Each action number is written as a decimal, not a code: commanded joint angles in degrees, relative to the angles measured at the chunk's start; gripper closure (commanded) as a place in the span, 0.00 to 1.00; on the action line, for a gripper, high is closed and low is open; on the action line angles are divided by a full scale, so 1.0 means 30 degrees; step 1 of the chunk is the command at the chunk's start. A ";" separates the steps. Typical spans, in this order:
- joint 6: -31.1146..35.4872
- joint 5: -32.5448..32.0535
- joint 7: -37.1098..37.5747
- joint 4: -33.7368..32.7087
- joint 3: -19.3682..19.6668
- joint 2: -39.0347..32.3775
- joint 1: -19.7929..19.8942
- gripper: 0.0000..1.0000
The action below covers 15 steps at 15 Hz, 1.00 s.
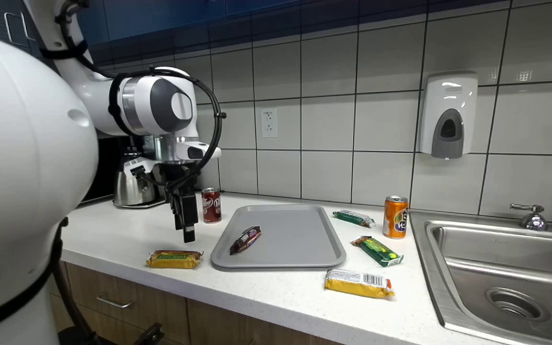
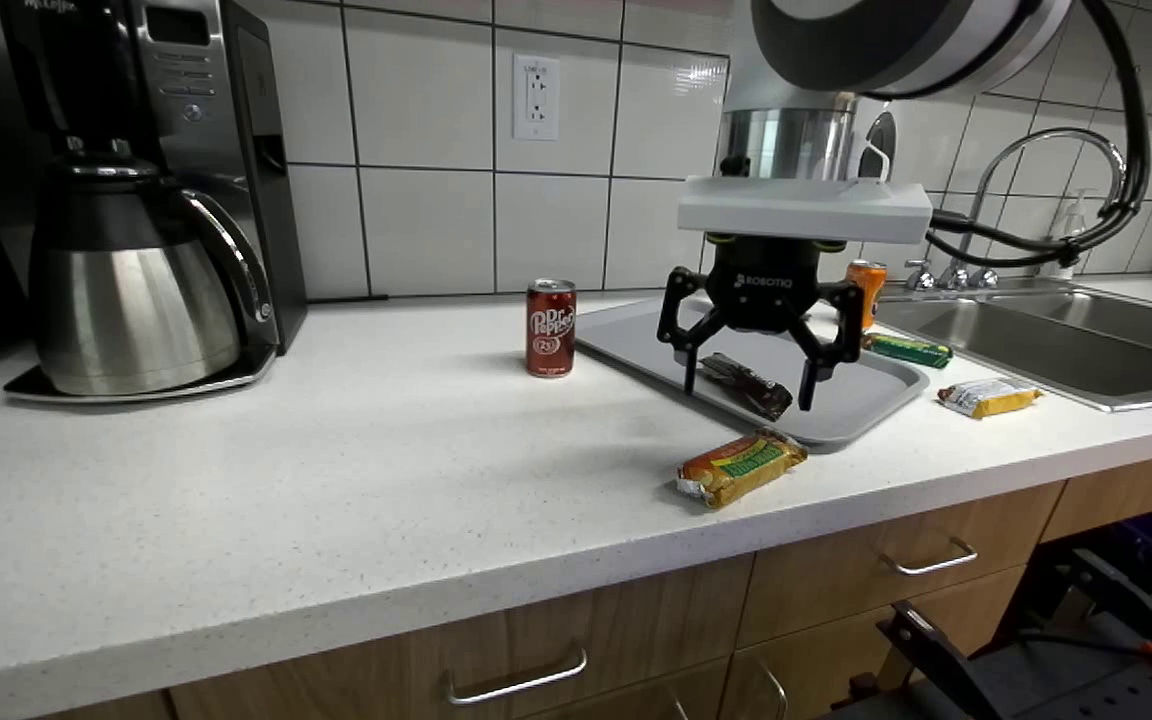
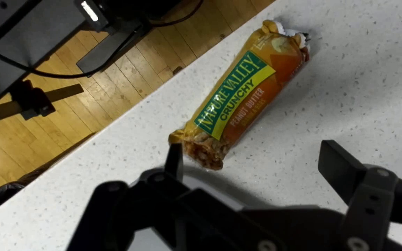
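Note:
My gripper (image 1: 186, 234) is open and empty above the white counter; it also shows in an exterior view (image 2: 748, 398) and in the wrist view (image 3: 250, 150). Nearest is a yellow-orange Nature Valley peanut butter bar (image 3: 239, 94), lying on the counter and seen in both exterior views (image 1: 174, 259) (image 2: 742, 467). The left finger in the wrist view overlaps the bar's near end; the fingers appear above it, not touching. A grey tray (image 1: 295, 235) lies beside it, holding a dark brown wrapped bar (image 1: 246, 239). A red Dr Pepper can (image 2: 550, 328) stands upright by the tray.
Two green bars (image 1: 354, 218) (image 1: 377, 250), a yellow-and-white bar (image 1: 358, 283) and an orange can (image 1: 396, 216) lie or stand between tray and sink (image 1: 427, 268). A coffee maker with a steel carafe (image 2: 136, 310) stands at the counter's far end. The counter's front edge (image 2: 496, 575) is near the peanut butter bar.

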<state>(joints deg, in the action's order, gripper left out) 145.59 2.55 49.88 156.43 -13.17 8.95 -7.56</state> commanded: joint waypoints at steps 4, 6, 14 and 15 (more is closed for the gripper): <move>0.0315 -0.0189 0.3410 0.0436 -0.0531 0.0124 -0.0090 0.00; 0.0397 -0.0199 0.4208 0.0461 -0.0555 0.0051 -0.0096 0.00; 0.0548 -0.1744 0.7635 0.0548 -0.0766 -0.0613 -0.0153 0.00; 0.0626 -0.1838 0.7842 0.0566 -0.0761 -0.0705 -0.0180 0.00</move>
<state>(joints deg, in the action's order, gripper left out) 145.78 -1.01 69.07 157.17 -14.79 7.01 -7.64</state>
